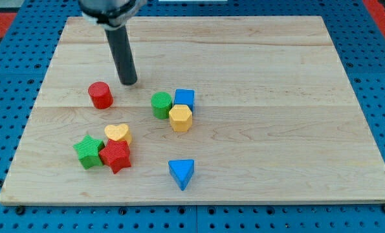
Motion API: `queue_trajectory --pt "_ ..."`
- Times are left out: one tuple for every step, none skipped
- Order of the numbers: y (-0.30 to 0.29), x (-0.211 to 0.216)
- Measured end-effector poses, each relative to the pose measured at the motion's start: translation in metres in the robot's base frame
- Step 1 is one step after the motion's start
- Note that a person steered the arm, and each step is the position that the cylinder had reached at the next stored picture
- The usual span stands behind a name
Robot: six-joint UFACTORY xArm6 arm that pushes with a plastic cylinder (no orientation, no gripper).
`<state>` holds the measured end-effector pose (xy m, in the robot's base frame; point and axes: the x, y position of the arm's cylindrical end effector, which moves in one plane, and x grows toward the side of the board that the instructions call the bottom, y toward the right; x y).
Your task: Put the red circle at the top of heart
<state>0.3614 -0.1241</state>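
Observation:
The red circle block (pixel 101 94) stands on the wooden board at the view's left. The yellow heart block (pixel 118 133) lies below it and a little to the right, apart from it. My tip (pixel 129 82) rests on the board just to the upper right of the red circle, with a small gap between them. The dark rod rises from the tip toward the view's top.
A green star (pixel 88 151) and a red star (pixel 116 156) sit against the heart's lower side. A green circle (pixel 161 105), a blue cube (pixel 184 98) and a yellow hexagon (pixel 180 118) cluster mid-board. A blue triangle (pixel 181 173) lies below.

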Motion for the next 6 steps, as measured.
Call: queue_trajectory --pt "-0.041 0.008" --pt "-0.055 0.041" --pt "-0.049 0.026" --pt "-0.041 0.011" --pt "-0.066 0.010" --pt "-0.073 0.017"
